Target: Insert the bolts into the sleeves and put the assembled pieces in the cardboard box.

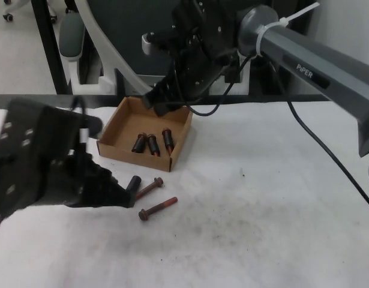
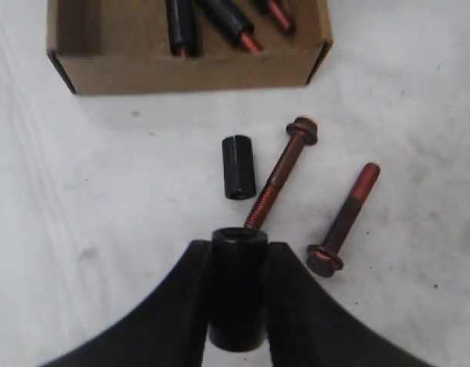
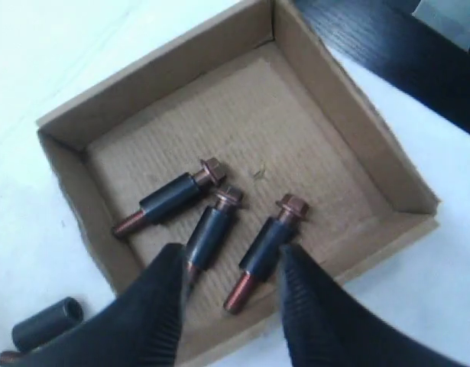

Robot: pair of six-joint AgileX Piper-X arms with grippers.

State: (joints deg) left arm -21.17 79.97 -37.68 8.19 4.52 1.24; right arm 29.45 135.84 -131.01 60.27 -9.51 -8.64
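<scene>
At the lower left of the high view the left tool [image 1: 121, 195] sits low over the worktop [image 1: 262, 216], its two black fingers [image 2: 296, 306] clamped on a short black held sleeve [image 2: 238, 294] whose open end points at the loose parts. Just right of it lie a loose sleeve [image 2: 238, 167], a matte black tube, and two coppery bolts with flanged hex heads. The first bolt [image 2: 284, 172] has its threaded tip almost at the held sleeve's mouth. The second bolt [image 2: 345, 218] lies apart, head toward the tool. Above them, left of centre in the frame, the shallow brown cardboard box [image 1: 172, 157] holds three assembled pieces [image 3: 212, 229], each a black sleeve with a copper head at one end and threads showing at the other. The right tool [image 3: 231, 256] hangs over the box, fingers spread with nothing between them; its grey arm [image 1: 316, 66] runs to the upper right.

The worktop is white, smudged grey near the middle, and a black cable [image 1: 328, 156] crosses it at right. Behind, a chair [image 1: 70, 36] stands at upper left.

Count: five bolts, five sleeves, one box
</scene>
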